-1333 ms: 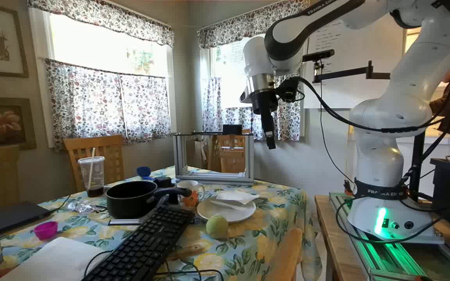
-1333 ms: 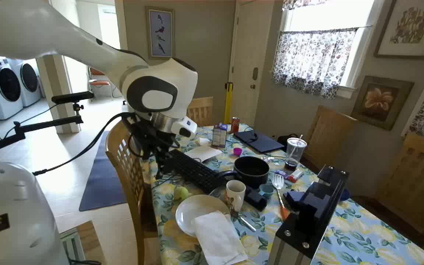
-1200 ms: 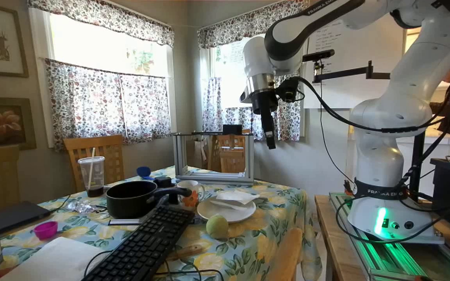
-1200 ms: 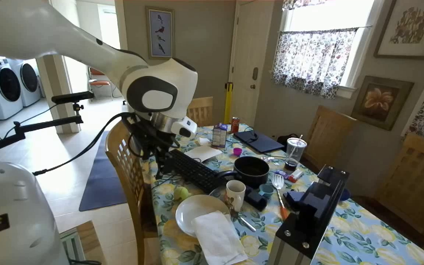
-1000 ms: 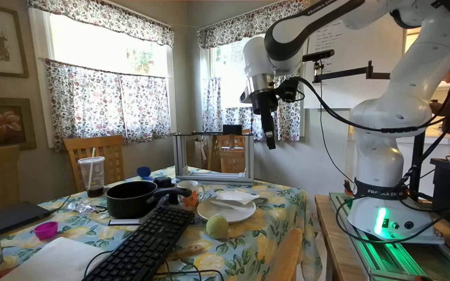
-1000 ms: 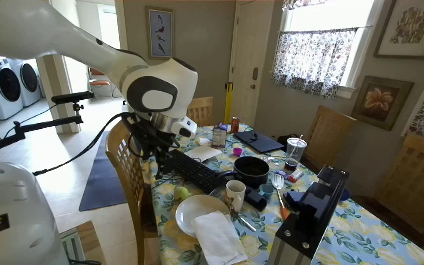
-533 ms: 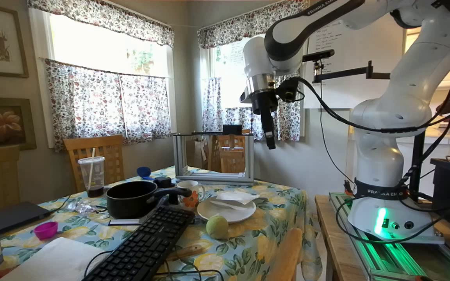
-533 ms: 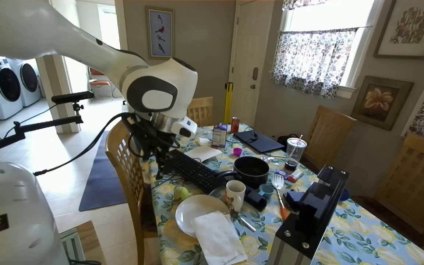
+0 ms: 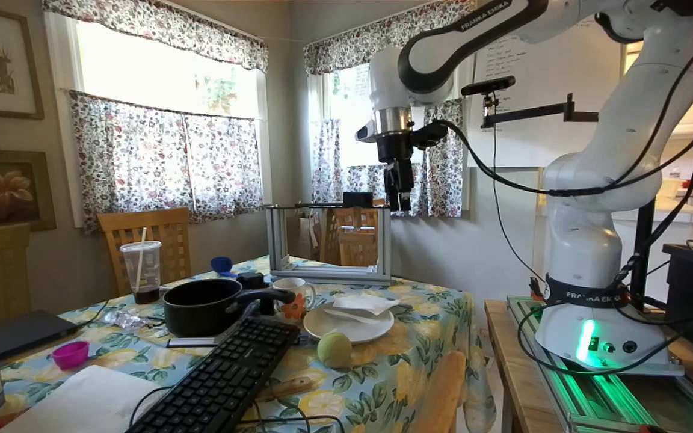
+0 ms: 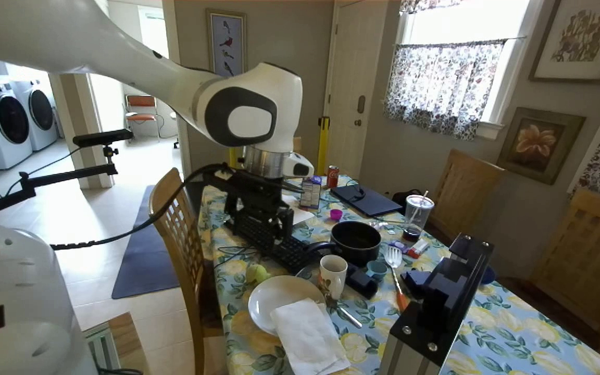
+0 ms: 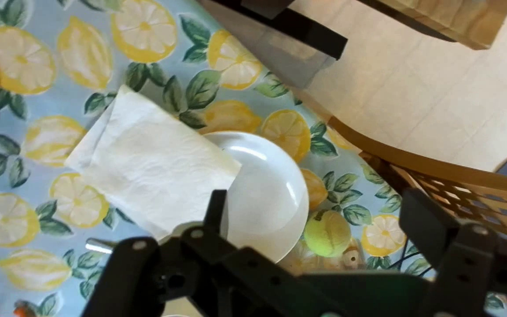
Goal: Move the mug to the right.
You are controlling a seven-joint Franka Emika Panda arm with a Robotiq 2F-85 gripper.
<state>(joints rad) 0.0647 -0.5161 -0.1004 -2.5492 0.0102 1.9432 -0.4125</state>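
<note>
The mug (image 9: 286,288) is white with an orange flower on its side. It stands upright on the table between the pot's handle and the white plate, and it also shows in an exterior view (image 10: 333,271). In the wrist view it is mostly hidden behind the gripper. My gripper (image 11: 315,204) is open and empty, with its fingers wide apart. In both exterior views the gripper (image 9: 398,207) points down, high above the table and apart from the mug.
A black pot (image 9: 202,310) stands beside the mug, its handle reaching toward it. A white plate (image 11: 266,198) with a napkin (image 11: 156,163), a tennis ball (image 11: 327,233), and a keyboard (image 9: 220,373) lie near. A metal frame (image 9: 328,276) stands behind. A clear tumbler (image 9: 142,270) stands farther off.
The arm held still earlier, then the gripper moved left and slightly up in one exterior view, right in the other, and turned; both fingers show now. The mug has not moved.
</note>
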